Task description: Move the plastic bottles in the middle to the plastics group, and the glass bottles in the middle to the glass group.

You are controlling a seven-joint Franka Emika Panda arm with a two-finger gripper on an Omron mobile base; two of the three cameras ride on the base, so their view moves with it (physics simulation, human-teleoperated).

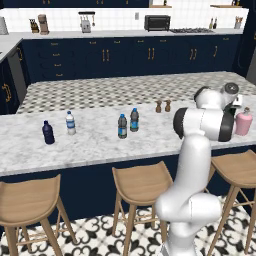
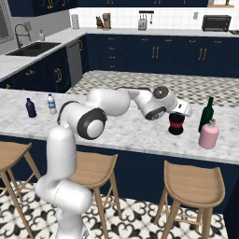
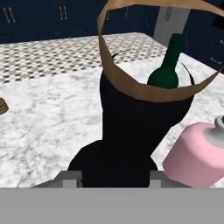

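One dark bottle (image 2: 176, 124) is standing on the surface (image 2: 126, 130) near the green bottle (image 2: 206, 114) and pink bottle (image 2: 208, 134), joining glass. Pincer (image 3: 116, 177) is straddling its neck; grip state unclear. Two plastic bottles (image 1: 128, 123) are waiting mid-surface.

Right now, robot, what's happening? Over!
Hand around the dark bottle, whether clamped unclear. Bottle upright on the counter, beside the green bottle and pink bottle. Two plastic bottles waiting mid-counter.
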